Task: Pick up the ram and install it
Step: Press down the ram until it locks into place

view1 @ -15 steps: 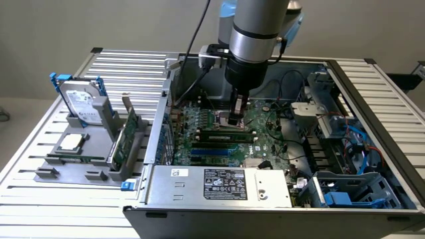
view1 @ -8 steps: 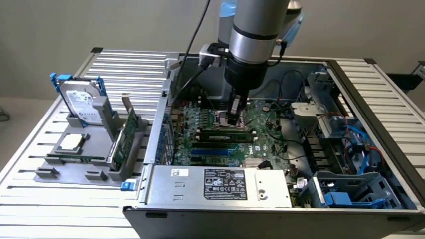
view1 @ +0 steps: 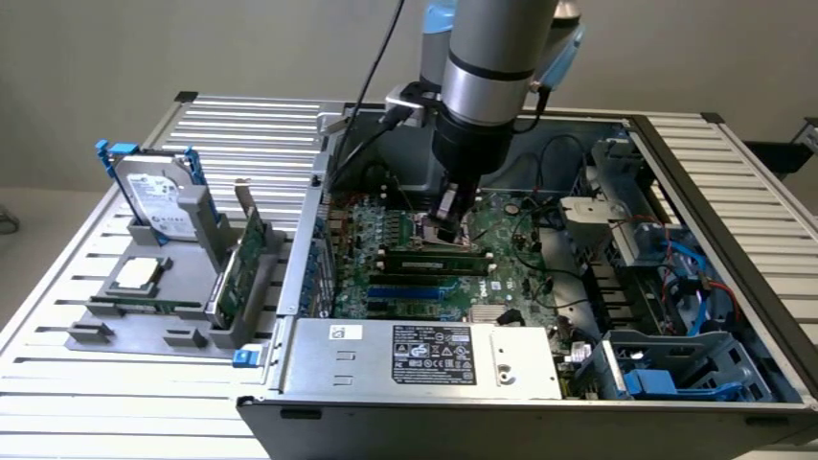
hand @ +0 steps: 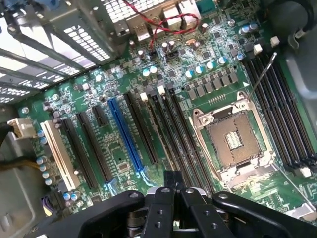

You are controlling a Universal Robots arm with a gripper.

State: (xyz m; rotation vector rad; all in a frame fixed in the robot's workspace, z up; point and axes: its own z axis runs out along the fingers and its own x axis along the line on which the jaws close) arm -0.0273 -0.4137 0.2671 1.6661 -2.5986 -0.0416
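Green, chip-studded motherboard (hand: 148, 99) beneath black angular gripper (hand: 172, 191), slots long and narrow.

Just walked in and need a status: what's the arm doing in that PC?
The grey robot arm's gripper is down inside the open grey metal computer case. It sits low over the green motherboard, at the long black memory slots beside the empty square silver processor socket. It isn't carrying the thin green ram stick. The grey parts tray sits outside the case, on the exterior view's left.
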